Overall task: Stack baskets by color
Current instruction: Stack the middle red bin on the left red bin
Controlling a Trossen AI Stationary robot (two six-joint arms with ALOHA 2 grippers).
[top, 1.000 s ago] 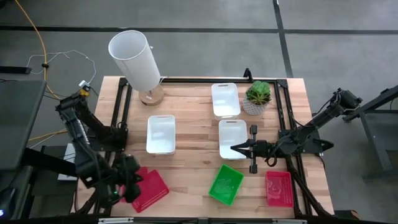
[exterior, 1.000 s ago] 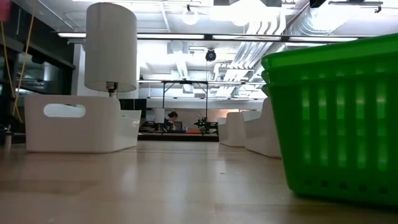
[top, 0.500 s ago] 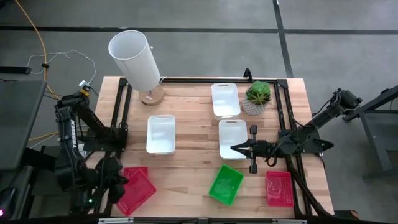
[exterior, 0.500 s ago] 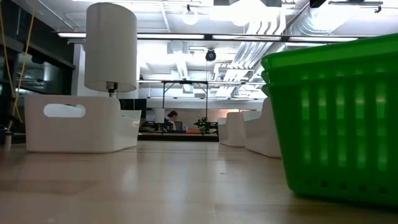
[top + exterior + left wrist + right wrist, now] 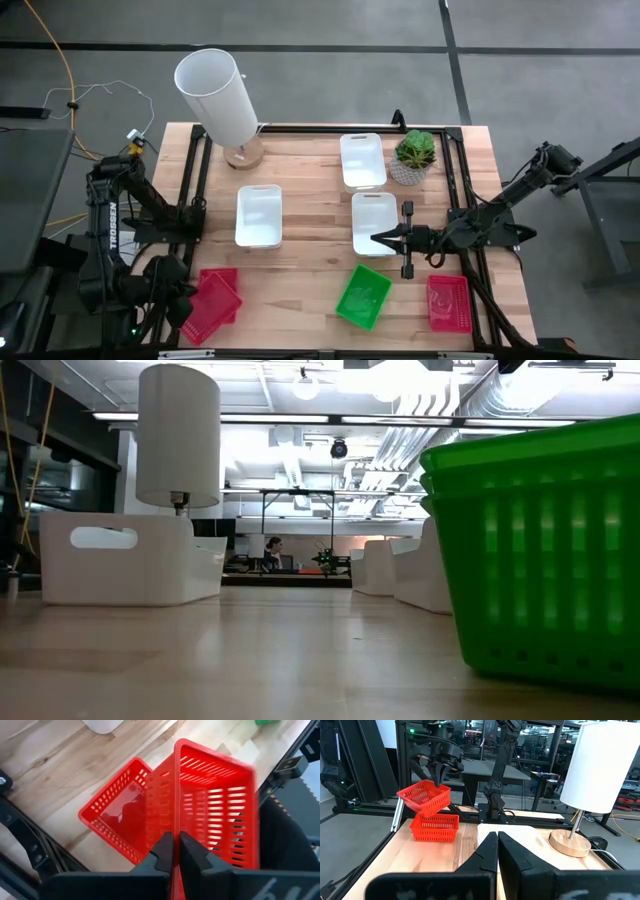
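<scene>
The left gripper is clenched on the rim of a red mesh basket, holding it tilted in the air over the table's near left corner; in the high view that gripper sits at the lifted basket's outer edge. Directly under the held basket, a second red mesh basket stands on the wooden table, and the two overlap without being nested; the right wrist view shows the raised one tipped just above the resting one. Away from the left gripper toward the table's middle lies a white basket, and behind that stands a white cylindrical lamp on a round wooden base. The right gripper is closed on nothing and hovers over the near end of another white basket. Beyond it is a third white basket, with a small potted plant just beside that. On the near side of the right gripper sits a green mesh stack, which the low view shows as nested green baskets, and farther toward the right edge lies a third red mesh basket.
</scene>
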